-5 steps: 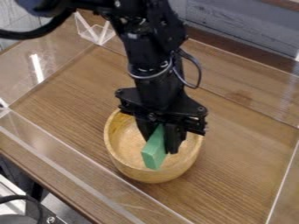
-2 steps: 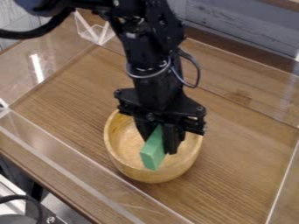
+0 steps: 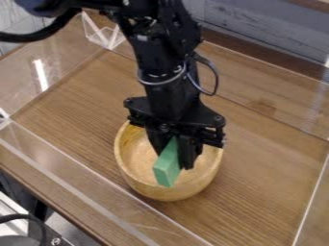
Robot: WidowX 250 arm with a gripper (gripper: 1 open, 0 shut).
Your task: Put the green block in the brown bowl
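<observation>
1. Broadly, a wooden table [image 3: 270, 125] with streaked brown grain fills most of the view, and clear plastic walls [image 3: 77, 207] with bright edges fence it in along the near and left sides.
2. Next in size, the black robot arm [image 3: 161, 53] comes down from the upper left, its links stacked nearly straight up, with cables looping beside the wrist section. The hand points steeply downward over the bowl.
3. The brown bowl [image 3: 133, 168] sits near the front middle of the table. It is round, light tan wood with thick walls and a pale, smooth inside.
4. The gripper [image 3: 178, 154] hangs just above the bowl's opening, its dark, blocky fingers [image 3: 193, 146] reaching down inside the rim line. They are clamped together on the upper end of the green block.
5. The green block [image 3: 168, 165] is a thin, flat bar of plain light green. It hangs tilted, its top pinched in the gripper and its lower end pointing down into the bowl's hollow; whether that end touches the bowl's floor cannot be told.
6. Compared with the view from a second ago, nothing has visibly changed: arm, gripper, block and bowl are all in the same places, and the grip looks the same.
</observation>
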